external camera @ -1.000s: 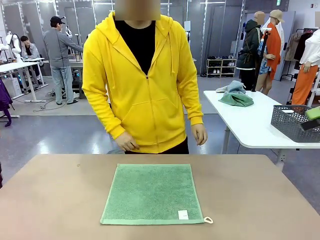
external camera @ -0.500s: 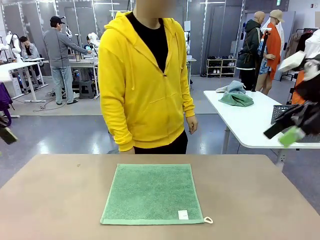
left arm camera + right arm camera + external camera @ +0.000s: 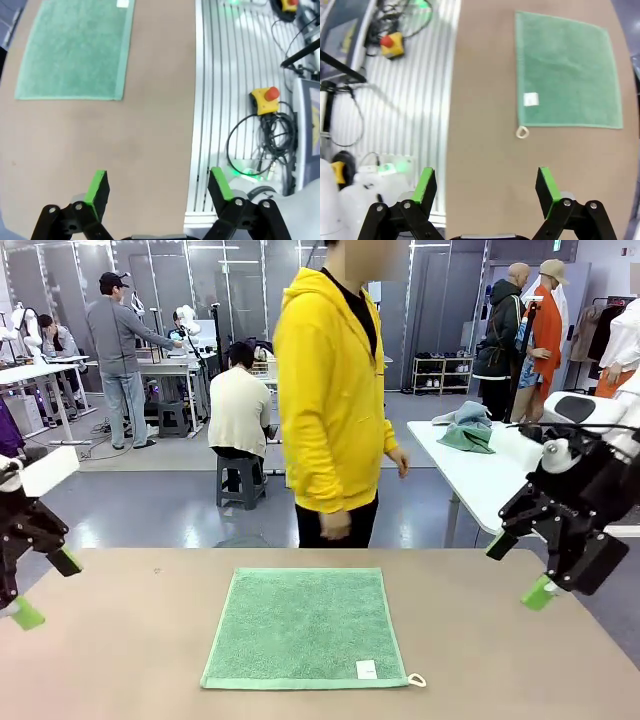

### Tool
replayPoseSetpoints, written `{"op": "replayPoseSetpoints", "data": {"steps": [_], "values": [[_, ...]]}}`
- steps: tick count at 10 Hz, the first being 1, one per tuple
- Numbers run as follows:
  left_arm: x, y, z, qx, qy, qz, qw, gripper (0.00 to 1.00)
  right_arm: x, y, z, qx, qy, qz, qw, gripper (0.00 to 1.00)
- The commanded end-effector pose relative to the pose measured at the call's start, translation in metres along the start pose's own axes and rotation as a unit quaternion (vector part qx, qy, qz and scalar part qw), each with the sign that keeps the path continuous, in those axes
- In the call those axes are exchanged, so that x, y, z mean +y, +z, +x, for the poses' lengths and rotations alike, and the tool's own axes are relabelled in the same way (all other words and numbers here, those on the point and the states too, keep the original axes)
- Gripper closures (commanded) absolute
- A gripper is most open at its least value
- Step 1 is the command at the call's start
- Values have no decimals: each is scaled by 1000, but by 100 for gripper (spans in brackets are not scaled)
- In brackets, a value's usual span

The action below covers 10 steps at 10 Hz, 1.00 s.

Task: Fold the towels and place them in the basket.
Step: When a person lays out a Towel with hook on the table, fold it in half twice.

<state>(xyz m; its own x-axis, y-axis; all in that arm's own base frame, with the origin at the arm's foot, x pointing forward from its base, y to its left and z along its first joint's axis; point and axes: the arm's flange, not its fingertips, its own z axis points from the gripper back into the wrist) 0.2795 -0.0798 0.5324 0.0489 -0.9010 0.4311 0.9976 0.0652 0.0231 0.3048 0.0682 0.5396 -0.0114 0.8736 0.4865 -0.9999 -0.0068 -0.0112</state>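
Note:
A mint green towel [image 3: 300, 625] lies flat and unfolded in the middle of the brown table [image 3: 120, 640], its white label [image 3: 366, 669] and loop [image 3: 416, 680] at the near right corner. My left gripper [image 3: 45, 588] hangs open over the table's left edge, well clear of the towel. At the right edge my right gripper [image 3: 517, 570] is open too, with nothing between its fingers. In the left wrist view the towel [image 3: 75, 50] lies far ahead of the open left gripper [image 3: 159, 186]. The right wrist view shows the towel [image 3: 567, 70] and loop [image 3: 522, 132] beyond the open right gripper [image 3: 487, 186]. The basket is hidden.
A person in a yellow hoodie [image 3: 335, 390] stands side-on at the far edge. A white side table [image 3: 480, 490] at the right holds a heap of cloths [image 3: 468, 430]. Beside the table is a ribbed base with a yellow stop button [image 3: 265, 100] and cables.
Both arms have swung in from the sides and now hang over the table's left and right edges. The person has turned sideways and shifted right. The towel has not moved.

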Motion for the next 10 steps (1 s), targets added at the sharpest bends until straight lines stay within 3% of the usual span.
{"op": "replayPoseSetpoints", "data": {"steps": [1, 8, 9, 10], "values": [[-1, -2, -10, -6, -9, 8, 1000, 0, -6, -11, -7, -2, 0, -48, 999, 0], [-1, -3, -6, -12, -1, -9, 1000, 0, -7, -7, -4, -4, 9, -30, 1000, 0], [2, -23, 20, 35, -10, 20, 999, 0, -4, -21, 22, 14, 28, -48, 998, 0], [3, -42, 36, 42, -10, 48, 998, 0, -5, -40, 37, 45, 31, -59, 997, 0]]}}
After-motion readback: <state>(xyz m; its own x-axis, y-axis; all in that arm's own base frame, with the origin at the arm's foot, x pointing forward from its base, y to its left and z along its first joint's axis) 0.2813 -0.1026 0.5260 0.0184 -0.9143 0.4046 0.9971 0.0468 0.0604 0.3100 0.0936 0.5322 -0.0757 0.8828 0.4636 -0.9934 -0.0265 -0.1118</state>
